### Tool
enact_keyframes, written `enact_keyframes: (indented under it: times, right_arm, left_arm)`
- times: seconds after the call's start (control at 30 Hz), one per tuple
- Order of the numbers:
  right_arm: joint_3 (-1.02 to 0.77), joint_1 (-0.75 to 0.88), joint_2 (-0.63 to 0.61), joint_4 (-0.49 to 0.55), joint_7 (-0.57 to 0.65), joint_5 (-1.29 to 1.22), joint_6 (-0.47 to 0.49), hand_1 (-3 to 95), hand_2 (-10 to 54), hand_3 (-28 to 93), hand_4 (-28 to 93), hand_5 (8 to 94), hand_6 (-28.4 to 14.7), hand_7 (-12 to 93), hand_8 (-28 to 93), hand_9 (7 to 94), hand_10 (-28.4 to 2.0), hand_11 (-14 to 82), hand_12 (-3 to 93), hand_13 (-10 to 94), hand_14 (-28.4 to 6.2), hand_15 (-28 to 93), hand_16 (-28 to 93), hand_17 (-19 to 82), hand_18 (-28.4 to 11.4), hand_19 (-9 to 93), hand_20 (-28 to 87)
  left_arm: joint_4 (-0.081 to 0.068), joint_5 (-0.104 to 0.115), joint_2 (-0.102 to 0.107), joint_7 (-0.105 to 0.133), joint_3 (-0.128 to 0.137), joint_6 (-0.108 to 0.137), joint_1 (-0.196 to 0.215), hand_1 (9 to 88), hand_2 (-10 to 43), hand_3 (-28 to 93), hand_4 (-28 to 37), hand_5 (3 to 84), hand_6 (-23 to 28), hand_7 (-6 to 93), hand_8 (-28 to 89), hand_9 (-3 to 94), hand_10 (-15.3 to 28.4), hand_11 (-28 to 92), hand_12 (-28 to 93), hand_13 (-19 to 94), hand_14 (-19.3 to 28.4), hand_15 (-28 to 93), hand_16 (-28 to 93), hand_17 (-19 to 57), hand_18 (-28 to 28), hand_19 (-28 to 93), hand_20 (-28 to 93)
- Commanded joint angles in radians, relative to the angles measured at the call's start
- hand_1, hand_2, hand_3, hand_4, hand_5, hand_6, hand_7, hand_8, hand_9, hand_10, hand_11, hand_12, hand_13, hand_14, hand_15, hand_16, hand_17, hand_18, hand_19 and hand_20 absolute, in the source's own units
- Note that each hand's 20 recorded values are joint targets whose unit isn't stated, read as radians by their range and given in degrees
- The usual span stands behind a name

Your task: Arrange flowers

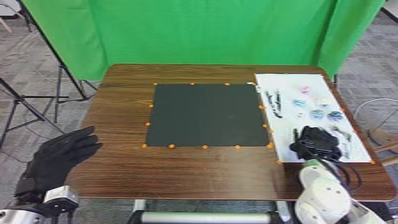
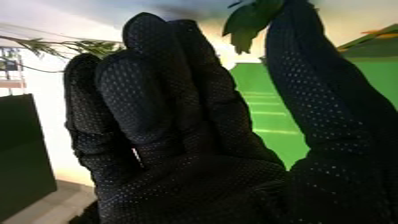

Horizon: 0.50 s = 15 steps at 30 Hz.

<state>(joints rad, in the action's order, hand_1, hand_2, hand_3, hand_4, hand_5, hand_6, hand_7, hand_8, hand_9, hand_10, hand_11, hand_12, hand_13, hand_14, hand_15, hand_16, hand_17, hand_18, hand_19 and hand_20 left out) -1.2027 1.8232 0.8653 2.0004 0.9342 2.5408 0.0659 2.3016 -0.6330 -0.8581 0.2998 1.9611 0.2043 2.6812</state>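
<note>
Head view: on the brown table [image 1: 204, 182], a dark mat [image 1: 209, 115] and, to its right, a white sheet [image 1: 289, 81] with a pink flower [image 1: 305, 90], pale blue flowers [image 1: 317, 114] and thin dark pieces [image 1: 276, 104]. Over the near end of the sheet, the right hand [image 1: 316, 144]; by the table's left edge, the left hand [image 1: 59, 159], fingers loose and nearly straight. Behind, a green curtain [image 1: 213, 32].

Right wrist view: fingers [image 2: 138, 95] of the right hand [image 2: 195, 182] curled and close together, thumb apart. Near the thumb's tip, green leaves [image 2: 251, 24], contact impossible to tell; beyond the fingers, a leafy stem [image 2: 44, 47].
</note>
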Motion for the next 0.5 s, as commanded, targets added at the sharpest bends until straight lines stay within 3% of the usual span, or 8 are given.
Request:
enact_keyframes:
  times: [0.03,0.13,0.2,0.3,0.33,0.47,0.5]
  right_arm:
    - [0.071,0.065,0.039,-0.092,0.017,-0.036,0.077,38.6,-9.5,75,-28,71.8,-8.6,29,-9,69.0,-20.5,45.9,24.1,62,-17.8,78,22,36,-28.2,93,13]
    - [0.069,0.069,0.049,-0.108,0.022,-0.043,0.084,40.1,-9.5,75,-28,72.8,-7.8,30,-9,70.6,-19.8,46.8,24.5,64,-17.3,78,22,37,-28.2,93,15]
    - [0.060,0.073,0.059,-0.112,0.029,-0.074,0.088,41.6,-9.5,74,-28,73.4,-7.4,30,0,71.8,-19.3,46.5,24.8,64,-17.1,77,23,37,-28.2,93,16]
    - [0.057,0.080,0.063,-0.120,0.025,-0.071,0.098,47.2,-9.5,70,-28,74.7,-6.8,30,11,73.6,-18.1,46.1,26.5,66,-16.3,77,24,37,-28.2,93,17]
    - [0.058,0.077,0.063,-0.124,0.029,-0.083,0.098,48.9,-9.5,69,-28,75.1,-6.7,30,12,74.3,-17.6,45.0,28.3,67,-15.9,77,25,37,-28.2,93,18]
    - [0.047,0.074,0.081,-0.133,0.034,-0.123,0.116,53.7,-9.5,67,-28,78.1,-4.8,31,12,79.0,-14.5,39.7,34.4,69,-14.3,76,25,37,-28.3,93,19]
    - [0.046,0.076,0.081,-0.132,0.037,-0.137,0.110,54.1,-9.5,67,-28,78.8,-4.4,31,12,79.8,-14.1,39.1,35.0,70,-14.0,76,25,37,-28.3,93,19]
  left_arm:
    - [0.001,0.011,0.014,-0.002,0.007,-0.006,0.013,26.2,5.0,82,-15.5,44.5,13.6,13.0,-8,38.2,21.7,35,9,27,28.4,55,-11,-9.4,21.8,58,16]
    - [0.002,0.005,0.004,-0.011,0.011,-0.012,0.012,26.3,5.0,82,-15.5,44.5,13.6,13.0,-8,38.3,21.7,35,9,27,28.4,55,-11,-9.4,21.8,58,16]
    - [0.002,0.010,0.009,-0.005,0.014,-0.009,0.018,26.3,5.0,82,-15.5,44.6,13.6,12.9,-8,38.3,21.7,35,9,27,28.4,56,-11,-9.4,21.8,58,16]
    - [0.003,0.003,-0.002,-0.012,0.019,-0.016,0.021,26.2,5.2,82,-15.6,44.6,13.5,13.0,-8,38.3,21.7,35,9,27,28.4,56,-11,-9.4,21.8,58,16]
    - [0.004,0.011,0.009,0.000,0.018,-0.006,0.027,26.2,5.3,82,-15.6,44.6,13.5,13.0,-8,38.3,21.7,35,9,27,28.4,56,-11,-9.4,21.8,58,16]
    - [0.001,0.002,-0.002,-0.011,0.022,-0.019,0.018,26.1,5.3,82,-15.6,44.6,13.6,13.0,-8,38.3,21.6,35,9,27,28.4,56,-11,-9.4,21.8,57,16]
    - [0.002,0.005,0.002,-0.009,0.020,-0.013,0.019,26.1,5.3,82,-15.6,44.6,13.6,13.0,-8,38.3,21.6,35,9,27,28.4,55,-11,-9.4,21.8,57,16]
